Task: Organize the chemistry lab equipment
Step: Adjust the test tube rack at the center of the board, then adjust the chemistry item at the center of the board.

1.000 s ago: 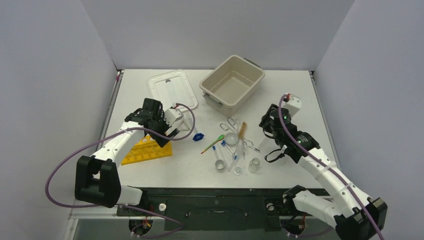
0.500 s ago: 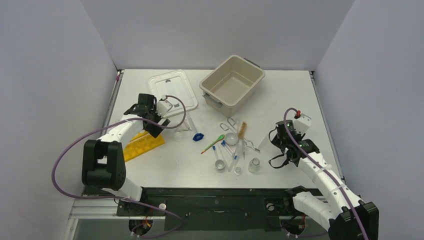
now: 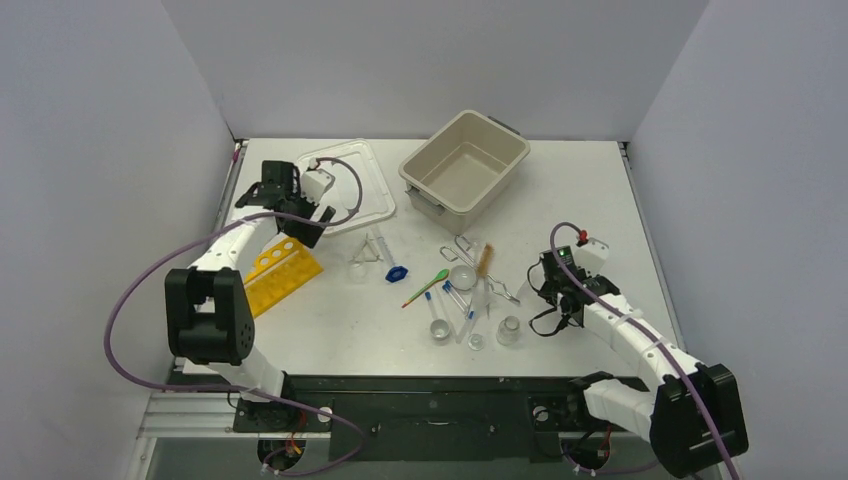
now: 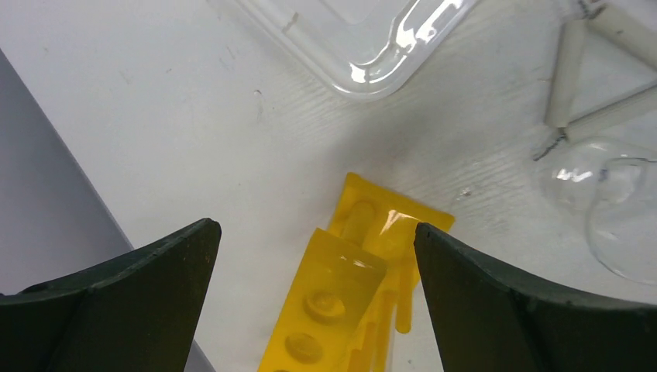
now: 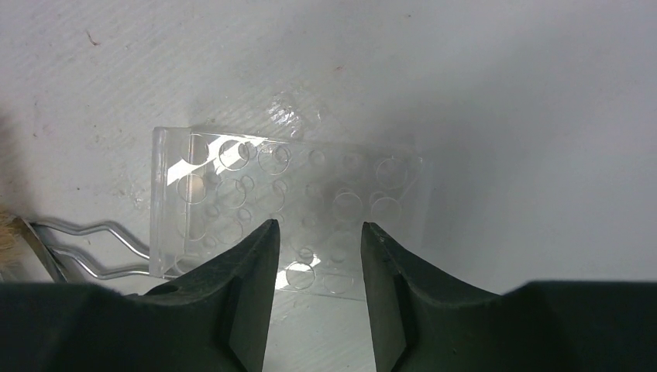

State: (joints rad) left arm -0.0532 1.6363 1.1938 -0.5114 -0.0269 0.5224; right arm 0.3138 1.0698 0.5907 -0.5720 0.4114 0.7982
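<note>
Beige tub [image 3: 465, 168] far centre of table [image 3: 560, 190]; white lid [image 3: 367, 182] left.

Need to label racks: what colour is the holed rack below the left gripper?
Yellow; the tube rack shows best in the left wrist view.

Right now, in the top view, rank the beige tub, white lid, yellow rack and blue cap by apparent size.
1. beige tub
2. white lid, partly covered
3. yellow rack
4. blue cap

Overhead camera looks down from behind the arm bases, with the beige rectangular plastic tub [image 3: 465, 172] far-centre. Both wrist cameras look down close. The left shares the yellow holed plastic rack [image 3: 283, 268], near-left of the tub; the right sits near-right.
</note>
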